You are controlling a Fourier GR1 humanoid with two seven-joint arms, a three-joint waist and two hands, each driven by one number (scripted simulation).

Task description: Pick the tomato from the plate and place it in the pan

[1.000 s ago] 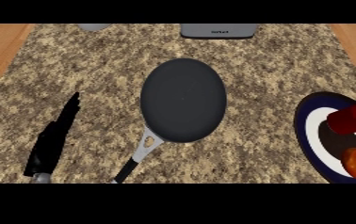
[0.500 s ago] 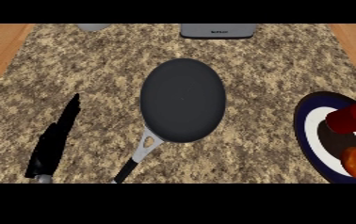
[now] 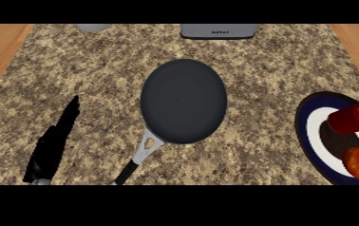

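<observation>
The dark round pan lies in the middle of the counter, its grey and black handle pointing to the lower left. At the right edge sits a plate with a dark blue rim and a white ring, partly cut off. The red tomato rests on it, and an orange-red piece lies lower on the same plate. My left hand rests at the lower left, open, fingers straight and pointing up, well left of the pan. My right hand does not show.
A grey appliance stands at the counter's far edge behind the pan, and a pale grey object sits at the far left. Wooden strips border the speckled granite counter on both sides.
</observation>
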